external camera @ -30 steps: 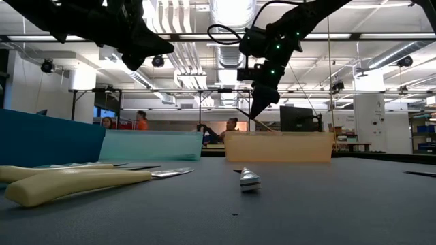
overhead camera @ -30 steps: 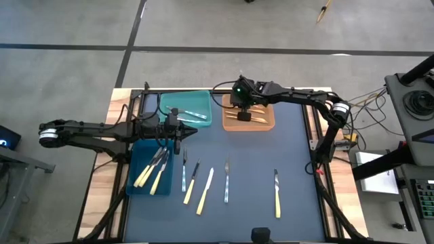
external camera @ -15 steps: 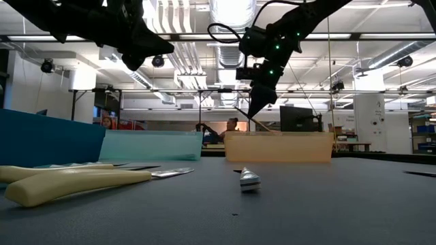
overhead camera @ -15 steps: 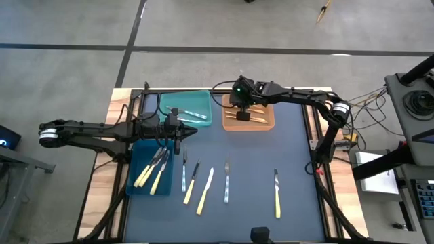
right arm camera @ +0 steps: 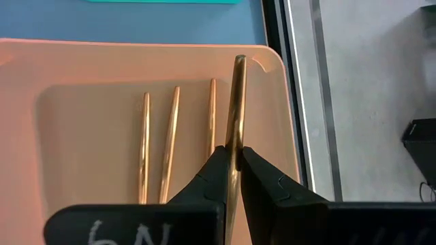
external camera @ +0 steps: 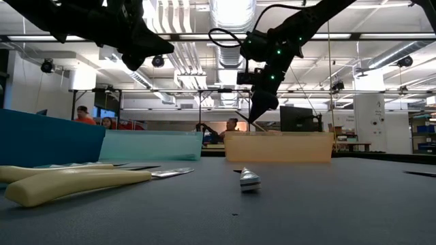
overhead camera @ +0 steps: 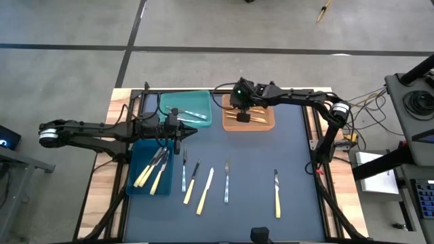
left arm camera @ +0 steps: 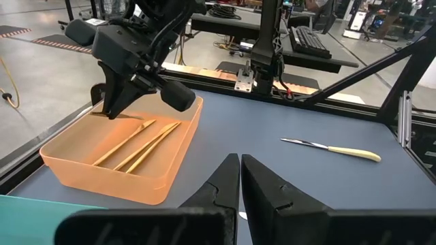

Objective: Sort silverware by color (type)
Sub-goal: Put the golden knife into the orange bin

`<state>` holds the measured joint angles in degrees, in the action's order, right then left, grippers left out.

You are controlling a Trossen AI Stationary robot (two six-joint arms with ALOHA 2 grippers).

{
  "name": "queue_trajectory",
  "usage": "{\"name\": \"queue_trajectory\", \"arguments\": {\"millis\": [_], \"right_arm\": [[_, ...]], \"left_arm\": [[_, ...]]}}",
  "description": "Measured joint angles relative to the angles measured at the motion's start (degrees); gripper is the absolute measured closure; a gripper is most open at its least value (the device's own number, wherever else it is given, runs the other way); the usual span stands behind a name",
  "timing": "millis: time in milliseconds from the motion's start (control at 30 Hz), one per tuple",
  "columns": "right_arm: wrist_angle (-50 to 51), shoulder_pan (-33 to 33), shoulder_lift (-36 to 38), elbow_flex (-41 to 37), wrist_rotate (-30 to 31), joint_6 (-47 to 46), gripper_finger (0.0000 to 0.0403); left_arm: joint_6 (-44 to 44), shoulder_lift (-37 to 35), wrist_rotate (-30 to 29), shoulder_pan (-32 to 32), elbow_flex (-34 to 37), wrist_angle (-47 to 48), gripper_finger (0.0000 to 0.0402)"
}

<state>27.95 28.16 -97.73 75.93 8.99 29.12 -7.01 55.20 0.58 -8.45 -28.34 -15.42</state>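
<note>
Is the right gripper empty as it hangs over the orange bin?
No, the right gripper is shut on an orange-tan utensil above the orange bin.

Left arm: stretched level across the table's left side, wrist pointing inward.
Left gripper: 2 fingers pressed together, holding nothing.
Right arm: reaching in from the far right, wrist angled downward.
Right gripper: clamped.
</note>
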Motion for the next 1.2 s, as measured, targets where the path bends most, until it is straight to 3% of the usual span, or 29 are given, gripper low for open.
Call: {"name": "queue_trajectory", "arguments": {"millis": [1200], "right_arm": [[-1.82,0.01,0.0,-1.26,-0.02,-0.72,0.039]], "left_arm": [[0.02,0.02,0.0,-0.02,0.19,-0.02,0.0401]]}}
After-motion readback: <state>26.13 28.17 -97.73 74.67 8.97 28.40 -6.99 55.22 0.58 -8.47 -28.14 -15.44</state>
